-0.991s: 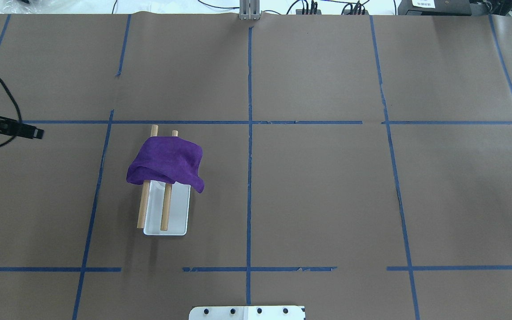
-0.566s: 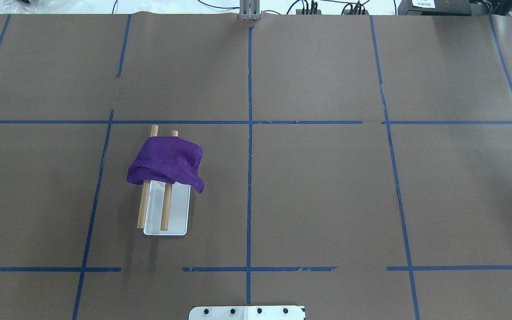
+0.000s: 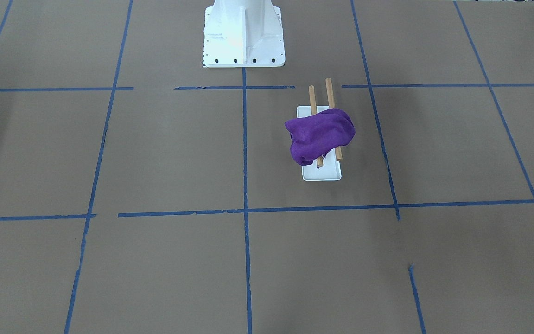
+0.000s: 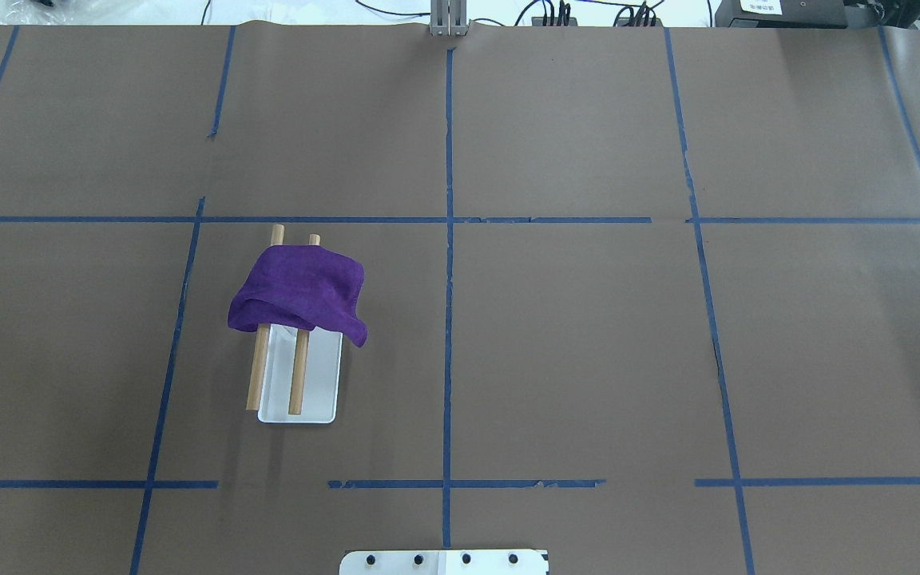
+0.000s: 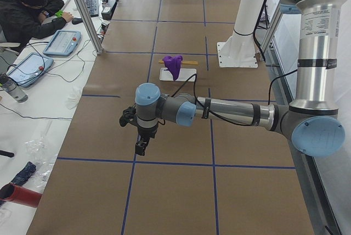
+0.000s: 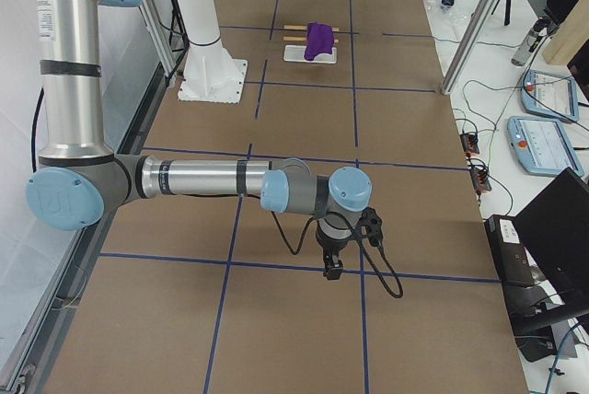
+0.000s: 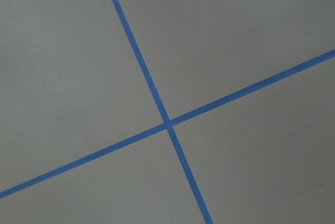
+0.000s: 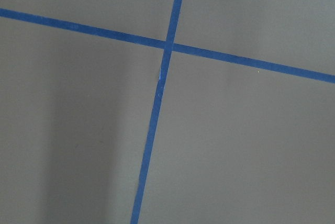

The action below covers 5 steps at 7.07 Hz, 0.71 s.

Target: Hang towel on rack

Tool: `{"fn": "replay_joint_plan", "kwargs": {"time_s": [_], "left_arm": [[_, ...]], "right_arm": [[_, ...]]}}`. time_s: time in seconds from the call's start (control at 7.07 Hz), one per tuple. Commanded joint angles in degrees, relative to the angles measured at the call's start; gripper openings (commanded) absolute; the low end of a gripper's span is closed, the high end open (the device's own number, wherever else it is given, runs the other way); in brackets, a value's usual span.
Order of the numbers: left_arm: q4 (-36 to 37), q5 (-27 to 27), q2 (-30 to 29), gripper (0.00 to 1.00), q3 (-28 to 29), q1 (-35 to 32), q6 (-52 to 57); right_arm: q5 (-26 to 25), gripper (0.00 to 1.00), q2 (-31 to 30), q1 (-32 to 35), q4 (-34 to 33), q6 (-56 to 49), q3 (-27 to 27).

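Note:
A purple towel [image 4: 300, 295] lies draped over both wooden rods of the rack [image 4: 298, 387], bunched over the rods' far half, with one corner hanging off to the right. It also shows in the front view [image 3: 320, 134], on the rack [image 3: 321, 172]. My left gripper [image 5: 141, 147] hovers over the table far from the rack, and shows only in the exterior left view. My right gripper [image 6: 331, 270] shows only in the exterior right view, also far from the rack. I cannot tell whether either is open or shut. Both wrist views show only brown paper and blue tape.
The table is covered in brown paper [image 4: 572, 343] with a grid of blue tape lines. The white robot pedestal [image 3: 243, 32] stands at the near edge. An operator [image 5: 27, 4] sits beyond the table, beside tablets and cables.
One second ago both arms showed at the left and right edges of the overhead view; they have withdrawn out of it. The towel and rack have not moved.

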Motion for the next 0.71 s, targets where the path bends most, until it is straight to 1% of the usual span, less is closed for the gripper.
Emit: {"fn": "replay_joint_plan", "kwargs": {"time_s": [0.0,0.14,0.42,0.57], "left_arm": [[5.2,-12.53,0.59,1.0,2.35,-1.22,-0.4],[10.1,-13.93,0.42,1.0,1.76,-3.58,-0.32],[11.03,-13.41,-0.45,1.0,1.31,-4.21,-0.4],[10.86,-10.54,-0.55,1.0,0.53,-5.0,-0.4]], "right_arm": [[0.14,1.0,-0.39,0.06,0.87,1.03,-0.26],[0.05,1.0,-0.3,0.06,0.87,1.04,-0.26],[0.05,1.0,0.05,0.06,0.87,0.95,-0.17],[0.05,1.0,0.14,0.06,0.96,0.95,-0.17]]}}
